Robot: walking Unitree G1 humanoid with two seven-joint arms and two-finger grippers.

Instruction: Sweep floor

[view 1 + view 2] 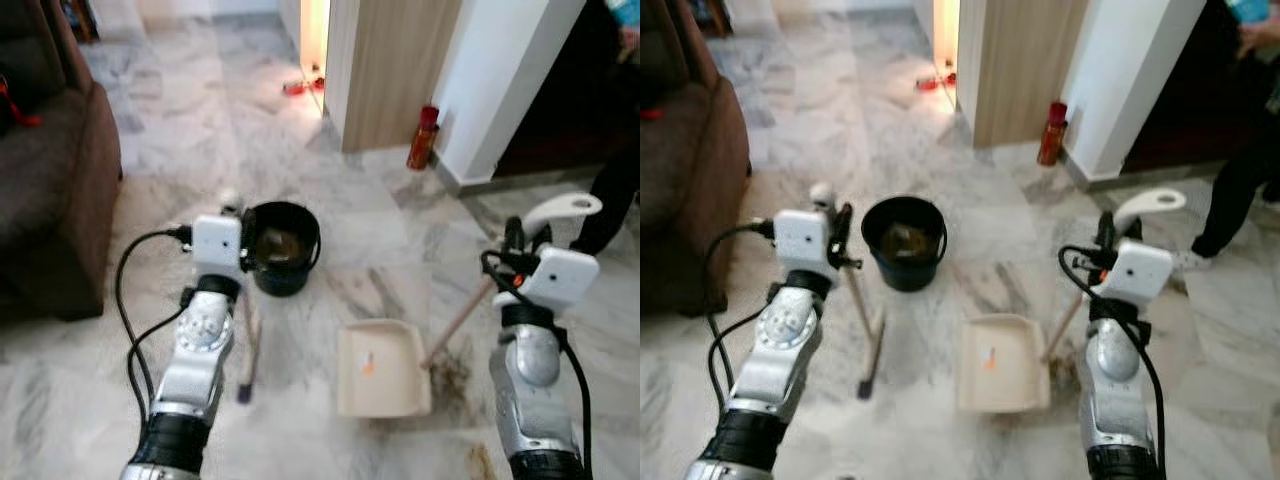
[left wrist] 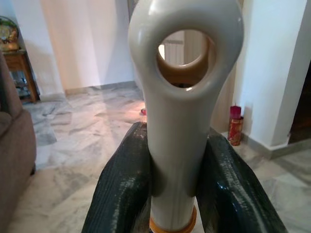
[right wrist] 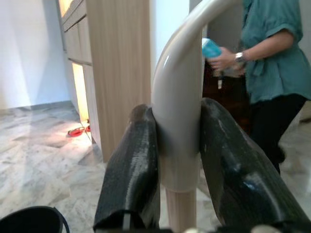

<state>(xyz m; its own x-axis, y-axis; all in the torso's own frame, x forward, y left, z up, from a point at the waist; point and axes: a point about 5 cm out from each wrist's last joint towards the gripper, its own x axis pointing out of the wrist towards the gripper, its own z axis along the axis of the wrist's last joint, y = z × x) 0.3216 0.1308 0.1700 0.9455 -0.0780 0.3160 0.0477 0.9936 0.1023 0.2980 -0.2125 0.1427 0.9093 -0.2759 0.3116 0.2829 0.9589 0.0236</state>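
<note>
A brown sofa (image 1: 45,170) stands along the robot's left on the marble floor (image 1: 180,130), and a wooden cabinet (image 1: 385,70) rises ahead beside a white wall. A person (image 3: 272,68) in a teal top stands to the right, holding a light blue object.

The cream dustpan (image 1: 382,368) lies flat on the floor between the two arms, its wooden handle (image 1: 458,318) slanting up and to the right to a curved cream grip. The right gripper (image 3: 179,160) is clamped on that grip, one black finger on each side.

The broom (image 1: 868,335) stands nearly upright left of the dustpan, its long axis running from the dark head on the floor up to a cream cap with a hanging hole. The left gripper (image 2: 175,179) is closed around the cap just below the hole.

A black bucket (image 1: 283,247) sits just beyond the broom. A red canister (image 1: 423,138) stands at the foot of the wall.
</note>
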